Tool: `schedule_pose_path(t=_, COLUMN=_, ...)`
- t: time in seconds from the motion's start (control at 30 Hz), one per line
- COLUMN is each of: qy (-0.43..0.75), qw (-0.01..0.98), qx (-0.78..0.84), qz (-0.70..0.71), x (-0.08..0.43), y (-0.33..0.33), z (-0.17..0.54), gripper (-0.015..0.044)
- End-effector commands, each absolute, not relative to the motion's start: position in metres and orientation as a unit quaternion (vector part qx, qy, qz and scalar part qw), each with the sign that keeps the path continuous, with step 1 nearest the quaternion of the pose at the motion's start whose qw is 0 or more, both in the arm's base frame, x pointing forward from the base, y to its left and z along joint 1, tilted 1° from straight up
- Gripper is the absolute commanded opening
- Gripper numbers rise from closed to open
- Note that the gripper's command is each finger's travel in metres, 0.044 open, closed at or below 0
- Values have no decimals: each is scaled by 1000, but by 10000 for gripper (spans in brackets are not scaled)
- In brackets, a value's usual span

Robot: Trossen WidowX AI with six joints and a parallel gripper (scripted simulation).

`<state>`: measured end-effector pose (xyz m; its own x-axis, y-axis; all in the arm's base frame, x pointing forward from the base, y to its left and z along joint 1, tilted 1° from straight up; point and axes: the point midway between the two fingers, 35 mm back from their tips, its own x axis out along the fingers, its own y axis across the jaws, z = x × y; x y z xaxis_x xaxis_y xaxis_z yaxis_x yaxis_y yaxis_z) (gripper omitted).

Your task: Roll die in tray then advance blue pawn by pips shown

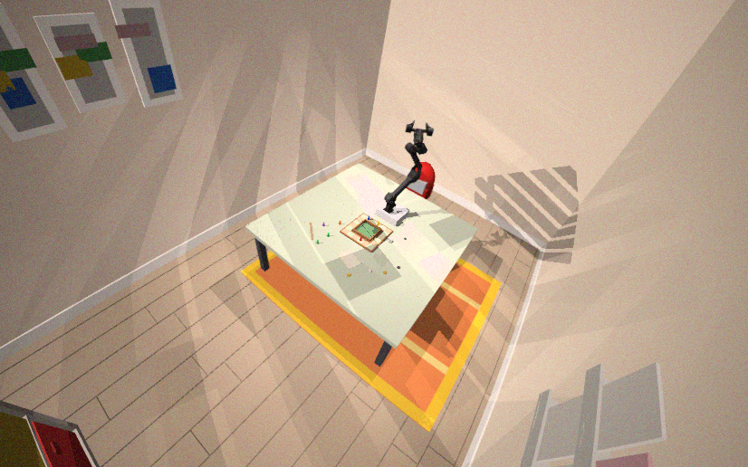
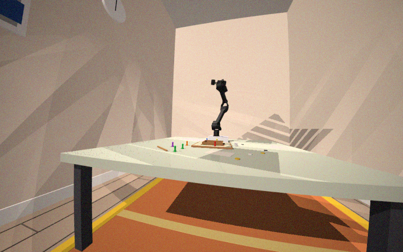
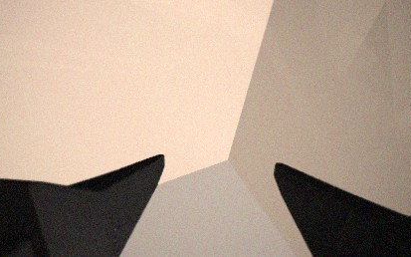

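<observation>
Tool [image 1: 419,128] wide open and empty, raised high above its base, tray [image 1: 366,231] far below on table [image 1: 400,290]

The top view is looking down from far; the exterior view is facing the same table [image 2: 178,162] low; the wrist view is looking at the ceiling corner.

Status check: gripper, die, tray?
Gripper open, empty, raised high over the table. Tray on the board; die too small to pick out. Nothing near the arm.
</observation>
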<state>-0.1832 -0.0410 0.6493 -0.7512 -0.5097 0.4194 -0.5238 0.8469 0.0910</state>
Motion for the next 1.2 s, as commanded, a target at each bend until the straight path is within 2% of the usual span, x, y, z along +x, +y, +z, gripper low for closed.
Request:
schedule_pose_path(t=0.0, qy=-935, qw=221, qx=277, qz=15, x=-182, y=-41, z=650, gripper=374)
schedule_pose_path(t=0.13, qy=-923, qw=256, qx=285, qz=-7, x=-164, y=-53, z=660, gripper=275)
schedule_pose_path(t=0.67, qy=-801, qw=482, qx=346, qz=-80, x=1, y=-106, z=692, gripper=275)
schedule_pose_path(t=0.93, qy=-670, qw=638, qx=362, qz=-117, x=125, y=-108, z=682, gripper=275)
schedule_pose_path(t=1.17, qy=-529, qw=767, qx=337, qz=-134, x=232, y=-88, z=644, gripper=275)
